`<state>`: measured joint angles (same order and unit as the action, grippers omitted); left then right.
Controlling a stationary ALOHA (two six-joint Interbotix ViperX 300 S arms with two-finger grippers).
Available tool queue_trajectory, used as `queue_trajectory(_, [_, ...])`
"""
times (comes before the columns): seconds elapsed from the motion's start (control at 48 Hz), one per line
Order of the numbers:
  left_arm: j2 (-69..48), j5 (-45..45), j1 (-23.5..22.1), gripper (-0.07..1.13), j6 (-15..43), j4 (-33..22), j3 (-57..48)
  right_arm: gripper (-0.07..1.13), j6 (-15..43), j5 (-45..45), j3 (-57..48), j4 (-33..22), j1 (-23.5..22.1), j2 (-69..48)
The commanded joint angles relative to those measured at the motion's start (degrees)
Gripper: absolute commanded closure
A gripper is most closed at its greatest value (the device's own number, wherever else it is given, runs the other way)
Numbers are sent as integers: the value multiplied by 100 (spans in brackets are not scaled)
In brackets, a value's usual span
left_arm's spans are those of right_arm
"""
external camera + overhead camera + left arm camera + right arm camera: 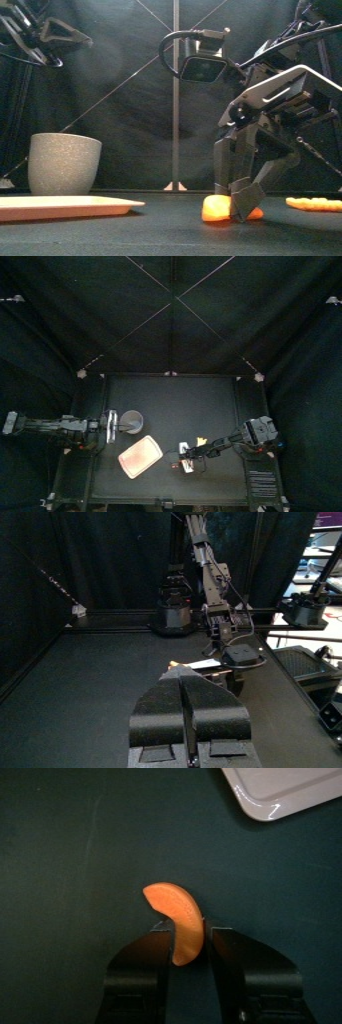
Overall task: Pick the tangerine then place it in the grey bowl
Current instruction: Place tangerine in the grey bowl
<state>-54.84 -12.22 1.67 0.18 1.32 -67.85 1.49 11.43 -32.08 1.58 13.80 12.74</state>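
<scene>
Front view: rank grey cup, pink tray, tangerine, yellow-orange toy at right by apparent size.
1. grey cup
2. pink tray: wider, but edge-on and thin.
3. tangerine and yellow-orange toy: look alike; the tangerine is partly hidden, the toy meets the picture's edge, so unranked.

The orange crescent tangerine segment lies well apart from the upright grey speckled bowl.

both arms were black and jointed, trailing looped cables; the left gripper and right gripper had broad black jaws.
</scene>
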Motion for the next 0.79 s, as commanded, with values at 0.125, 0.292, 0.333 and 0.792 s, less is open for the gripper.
queue_trajectory(0.125, [26,-18,18,100,-18,0,44,53,9,-26,193,-18,0,-185])
queue_trajectory(0.292, [26,-62,18,100,-9,0,53,53,0,-44,343,-88,-35,-378])
queue_trajectory(0.333, [18,-88,18,100,0,0,62,53,0,-79,387,-123,-62,-439])
queue_trajectory(0.792, [-141,-316,35,100,18,211,114,53,9,-2637,923,-1143,-1494,-404])
